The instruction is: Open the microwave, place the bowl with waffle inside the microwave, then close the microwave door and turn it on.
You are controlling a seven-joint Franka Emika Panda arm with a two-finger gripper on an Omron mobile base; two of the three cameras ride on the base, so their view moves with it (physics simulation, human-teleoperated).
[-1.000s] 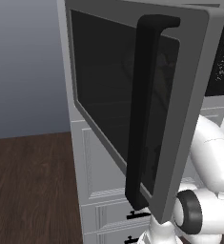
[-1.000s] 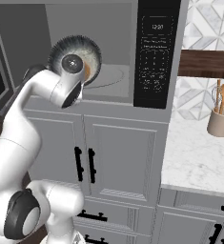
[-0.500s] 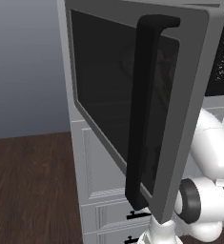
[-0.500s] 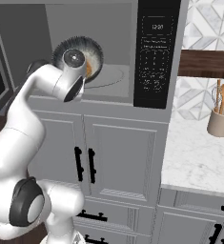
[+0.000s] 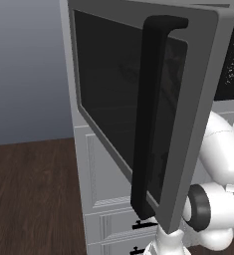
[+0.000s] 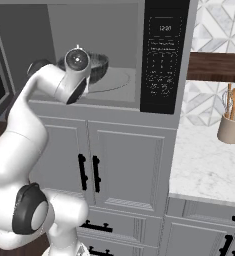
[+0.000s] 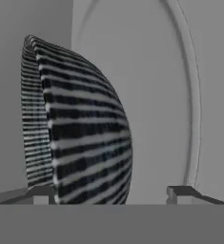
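**Tool lets go of the bowl inside the microwave**

Since a second ago the jaws have spread and the wrist has turned, so that the bowl [image 7: 80,124] now stands free between the two tips. In the hand view the tool [image 7: 113,194] has its dark tips wide apart at the bottom edge; the left tip sits just at the bowl's striped wall and the right one is clear of it, so nothing is gripped. The camera is rolled there, so the bowl looks tipped on its side with its rim to the left.

From the right base view the bowl [image 6: 100,62] rests upright, mouth up, on the round glass plate [image 6: 116,80] inside the microwave [image 6: 161,107], toward the left of the cavity, with the white wrist [image 6: 77,70] in front of it. The waffle cannot be made out; the wrist and the bowl's wall hide the contents.

The microwave door [image 5: 188,124] hangs swung wide open to the left, its long black handle [image 5: 151,119] running top to bottom. On the counter [image 6: 209,165] to the right stands a holder [image 6: 231,129] of wooden utensils.
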